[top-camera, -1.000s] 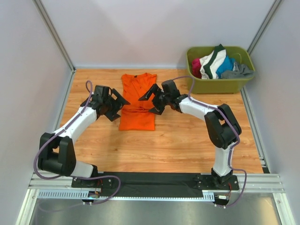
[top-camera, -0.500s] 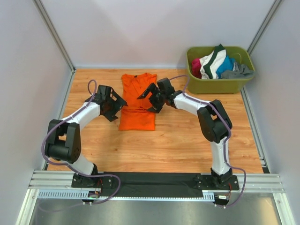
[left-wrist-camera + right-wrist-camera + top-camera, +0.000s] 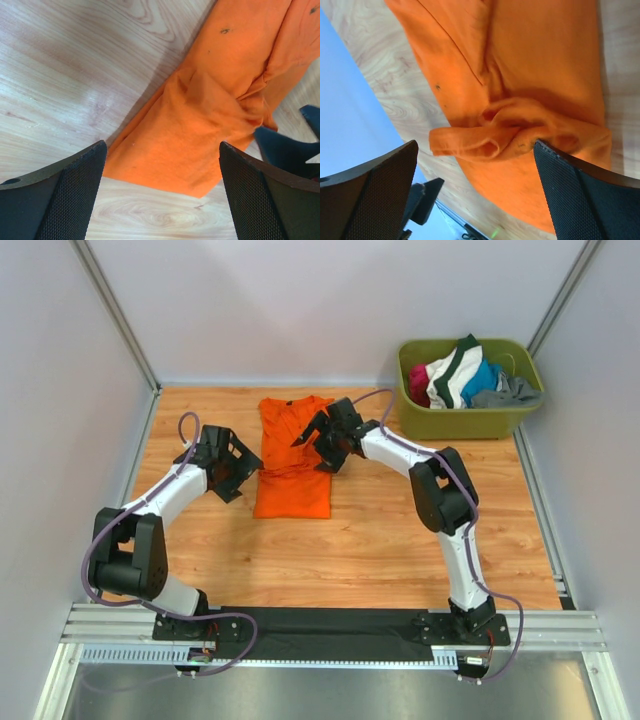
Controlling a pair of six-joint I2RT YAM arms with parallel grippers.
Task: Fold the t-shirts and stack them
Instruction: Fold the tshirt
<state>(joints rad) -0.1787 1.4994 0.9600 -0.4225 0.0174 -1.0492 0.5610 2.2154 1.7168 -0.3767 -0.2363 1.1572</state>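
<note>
From above: orange t-shirt [image 3: 293, 480] flat on the wooden table [image 3: 380, 530], toward the far side, folded into a long narrow shape, neck at the far end. Left gripper [image 3: 245, 475] just beside the shirt's left edge, wide open, nothing in it. Right gripper [image 3: 312, 452] over the shirt's right edge, wide open too, holding nothing. Green tub [image 3: 470, 422] in the far right corner, well apart from the shirt, full of mixed clothes [image 3: 455, 375].

From the left wrist: two dark fingers [image 3: 65, 200] far apart at the bottom corners. Between them, a corner of the orange t-shirt [image 3: 220, 110] on the pale wood [image 3: 60, 75]. A crumpled bump in the middle of the cloth, a few tiny dark specks higher up.

From the right wrist: again two dark fingers [image 3: 585, 195] spread wide, empty. Orange t-shirt [image 3: 540, 65] filling most of the view, with a small rolled-up bunch of cloth [image 3: 485, 137] at its edge, right between the fingers. No way to tell whether touching the cloth or just above it.
</note>
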